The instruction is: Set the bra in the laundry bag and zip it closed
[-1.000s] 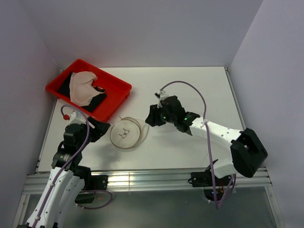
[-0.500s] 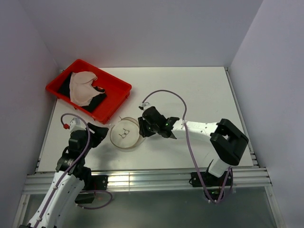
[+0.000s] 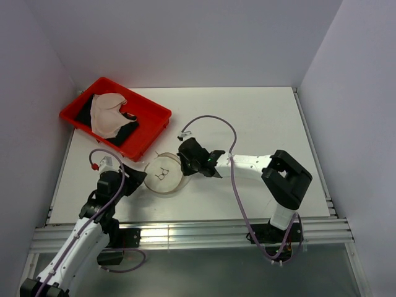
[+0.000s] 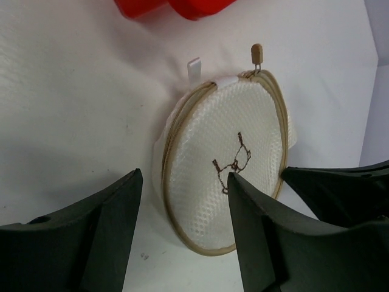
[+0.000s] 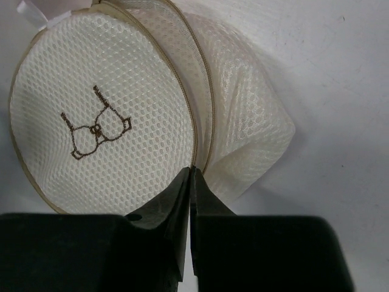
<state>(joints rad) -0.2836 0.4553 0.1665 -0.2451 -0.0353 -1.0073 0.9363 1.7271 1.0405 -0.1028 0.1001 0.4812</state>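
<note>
The laundry bag lies flat on the white table, a round white mesh drum with a tan rim and a bra outline on its face. It also shows in the left wrist view and the right wrist view. Its lid edge stands partly apart from the body on the right. The beige bra lies in the red tray. My left gripper is open just left of the bag, its jaws facing the bag. My right gripper is shut, its tips touching the bag's right rim.
A black cloth lies under the bra in the tray. A tan zipper pull and a white tab sit at the bag's far edge. Grey walls enclose the table on three sides.
My right arm has swung left and down from mid-table to the bag's right rim. My left gripper has moved down near the bag's left side.
</note>
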